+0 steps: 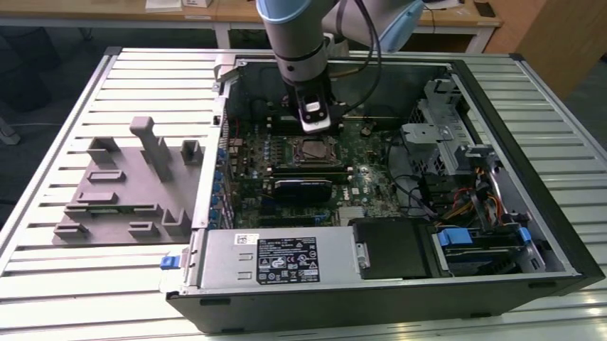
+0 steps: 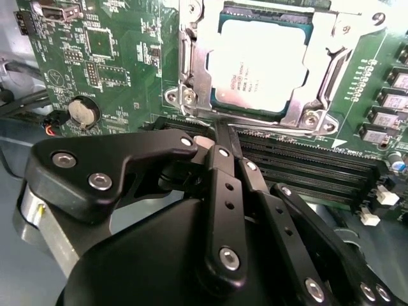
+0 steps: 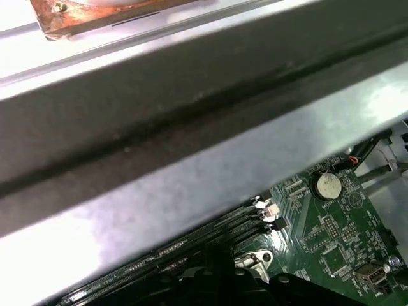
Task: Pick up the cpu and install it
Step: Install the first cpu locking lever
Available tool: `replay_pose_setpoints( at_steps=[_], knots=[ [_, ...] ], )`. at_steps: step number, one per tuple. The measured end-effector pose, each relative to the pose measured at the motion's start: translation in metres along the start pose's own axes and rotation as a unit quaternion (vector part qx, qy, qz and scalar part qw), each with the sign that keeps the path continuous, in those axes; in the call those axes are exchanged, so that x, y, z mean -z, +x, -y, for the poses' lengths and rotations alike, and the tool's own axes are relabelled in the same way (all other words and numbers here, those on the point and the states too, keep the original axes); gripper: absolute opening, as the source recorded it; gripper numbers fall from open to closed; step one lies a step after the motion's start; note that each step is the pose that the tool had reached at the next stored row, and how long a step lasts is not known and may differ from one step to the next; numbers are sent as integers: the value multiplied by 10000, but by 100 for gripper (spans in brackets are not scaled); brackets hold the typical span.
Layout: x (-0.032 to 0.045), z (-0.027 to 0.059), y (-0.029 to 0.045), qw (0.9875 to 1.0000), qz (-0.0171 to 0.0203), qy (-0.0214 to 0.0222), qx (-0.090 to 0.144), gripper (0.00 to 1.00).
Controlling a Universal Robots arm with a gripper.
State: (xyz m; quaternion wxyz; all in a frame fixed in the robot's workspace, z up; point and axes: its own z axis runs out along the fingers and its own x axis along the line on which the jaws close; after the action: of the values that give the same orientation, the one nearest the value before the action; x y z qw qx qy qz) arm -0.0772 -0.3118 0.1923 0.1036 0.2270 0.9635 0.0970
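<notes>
A: What crowds the work area?

B: In the exterior view an open black metal computer case lies on its side on the ribbed silvery metal worktop. At nine o'clock from the case sits a grey plastic fixture tray with upright posts. Inside the case, a black rectangular heatsink block lies at six o'clock from the socket, and a bundle of coloured cables at three o'clock.

A: And the chip?

B: The cpu, a flat square chip with a silvery-white metal top, sits in the socket of the green circuit board, framed by the silver metal retention bracket. In the second wrist view the long black memory slots run between it and the pincer. A round silver coin battery lies off towards nine o'clock of the socket.

A: The pincer?

B: The black pincer has its fingers pressed together, holding nothing, their tips meeting just over the socket's near edge by the bracket. I can't tell if they touch it. In the exterior view the pincer hangs at twelve o'clock of the socket, just beside it.

A: The other camera?

B: The first wrist view shows the grey case wall across the frame, with the board and battery beyond.
</notes>
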Motion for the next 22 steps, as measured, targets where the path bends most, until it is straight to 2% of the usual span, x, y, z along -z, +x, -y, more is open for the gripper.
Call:
replay_pose_setpoints(
  at_steps=[3, 6, 10, 15, 19, 22],
  knots=[
    [-12, 2, 4, 10000, 32, 15, -8, 11],
    [-12, 3, 4, 10000, 33, 16, -12, 11],
    [-23, 5, 0, 10000, 23, -8, -19, 11],
    [-28, 6, -9, 10000, 22, -8, -19, 11],
    [-27, 17, -17, 9999, -31, -111, -49, 11],
    [-27, 17, -17, 9999, -39, -127, -54, 11]
  ],
)
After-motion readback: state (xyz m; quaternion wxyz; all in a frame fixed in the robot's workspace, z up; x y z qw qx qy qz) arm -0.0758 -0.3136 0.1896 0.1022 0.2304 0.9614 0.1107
